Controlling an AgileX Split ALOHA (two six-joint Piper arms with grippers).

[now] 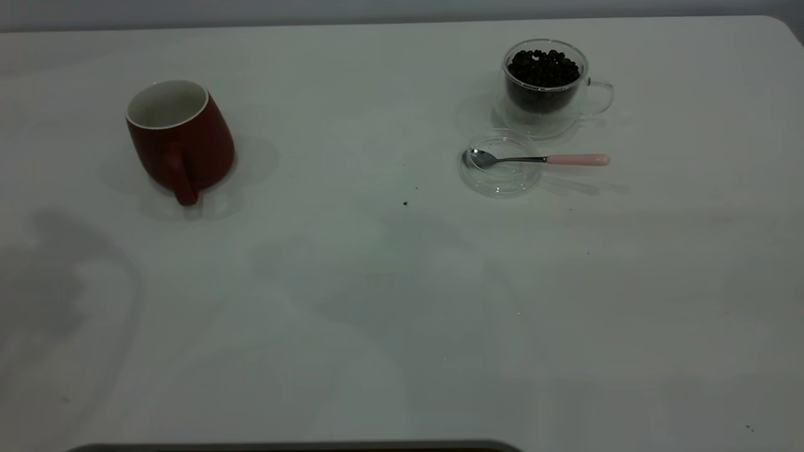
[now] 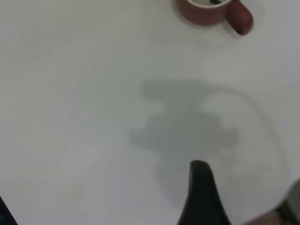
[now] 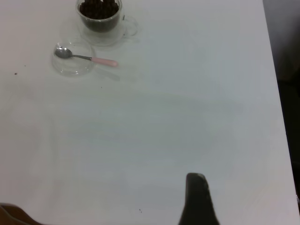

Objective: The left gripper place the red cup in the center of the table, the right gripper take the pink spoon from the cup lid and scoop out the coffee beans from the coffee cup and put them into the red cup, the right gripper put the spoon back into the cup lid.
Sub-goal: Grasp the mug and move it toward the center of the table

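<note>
The red cup (image 1: 181, 138) stands upright at the table's (image 1: 377, 314) left, handle towards the near edge; something dark lies inside it. It also shows in the left wrist view (image 2: 206, 11), far ahead of my left gripper (image 2: 199, 187). The coffee cup (image 1: 545, 88), holding coffee beans (image 1: 544, 68), stands at the far right. Just in front of it is the cup lid (image 1: 501, 176). The pink spoon (image 1: 540, 159) lies across the lid, bowl inside, pink handle pointing right. The right wrist view shows cup (image 3: 99, 18), lid (image 3: 65, 70) and spoon (image 3: 86, 58) far from my right gripper (image 3: 197, 197). Neither gripper shows in the exterior view.
A few small dark specks (image 1: 405, 203) lie near the table's middle. The table's right edge (image 3: 276, 117) runs beside the right gripper, with dark floor beyond. A dark strip (image 1: 295, 447) lines the near edge.
</note>
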